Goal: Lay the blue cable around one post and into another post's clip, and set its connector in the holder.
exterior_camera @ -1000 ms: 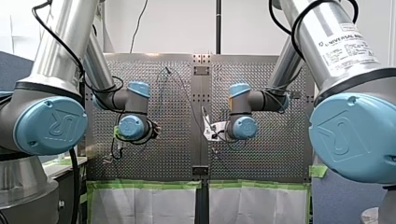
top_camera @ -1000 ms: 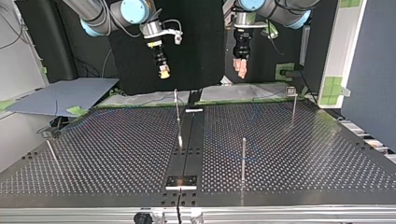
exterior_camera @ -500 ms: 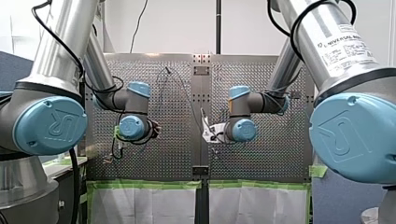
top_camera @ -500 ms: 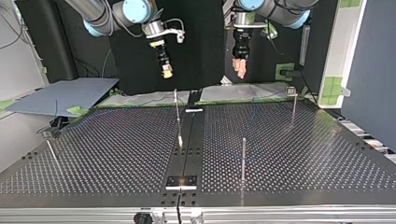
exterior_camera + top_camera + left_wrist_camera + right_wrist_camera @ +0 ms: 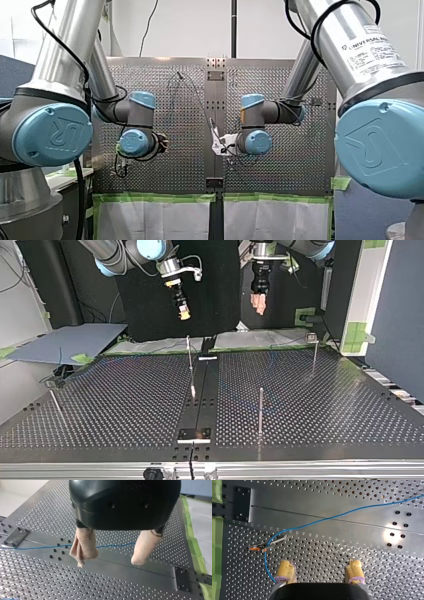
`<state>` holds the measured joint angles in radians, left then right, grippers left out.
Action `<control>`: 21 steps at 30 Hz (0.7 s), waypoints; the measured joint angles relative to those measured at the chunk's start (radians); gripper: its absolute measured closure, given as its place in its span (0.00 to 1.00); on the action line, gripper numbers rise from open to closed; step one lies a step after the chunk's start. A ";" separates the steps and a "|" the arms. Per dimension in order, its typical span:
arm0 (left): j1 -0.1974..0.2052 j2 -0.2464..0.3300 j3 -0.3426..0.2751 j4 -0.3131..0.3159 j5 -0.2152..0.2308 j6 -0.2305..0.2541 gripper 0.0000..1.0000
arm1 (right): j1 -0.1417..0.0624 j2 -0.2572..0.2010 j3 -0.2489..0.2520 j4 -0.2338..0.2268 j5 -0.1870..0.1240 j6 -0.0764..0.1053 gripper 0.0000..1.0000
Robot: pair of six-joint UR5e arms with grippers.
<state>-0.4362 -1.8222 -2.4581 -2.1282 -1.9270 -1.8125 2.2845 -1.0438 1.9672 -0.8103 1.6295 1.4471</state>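
The thin blue cable [image 5: 352, 512] lies on the perforated table. It crosses the centre strip, bends at a thin metal post with an orange tip [image 5: 262, 547], then runs under my right gripper [image 5: 320, 565]. That gripper hangs above the table, yellow pads apart, nothing between them. In the left wrist view the cable [image 5: 37, 547] passes below my left gripper [image 5: 108, 562], whose beige pads stand apart and empty. In the top view my right gripper [image 5: 183, 314] and my left gripper [image 5: 259, 302] hang high behind the table. The cable's connector is not identifiable.
Upright posts stand on the table: one near the centre strip [image 5: 189, 355], one in front [image 5: 260, 410], one with a clip top at the back [image 5: 314, 352], one leaning at the top view's left [image 5: 55, 401]. A small plate [image 5: 194, 434] sits on the strip's near end.
In the top view my right gripper has shifted right, toward the centre strip. My left gripper has risen a little. Both stay open.
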 joint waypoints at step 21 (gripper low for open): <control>-0.029 -0.001 -0.015 0.054 0.011 -0.018 0.00 | 0.038 0.007 0.017 -0.087 0.029 -0.019 0.02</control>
<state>-0.4650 -1.8227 -2.4726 -2.0744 -1.9161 -1.8306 2.3227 -1.0371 1.9841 -0.8970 1.6590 1.4282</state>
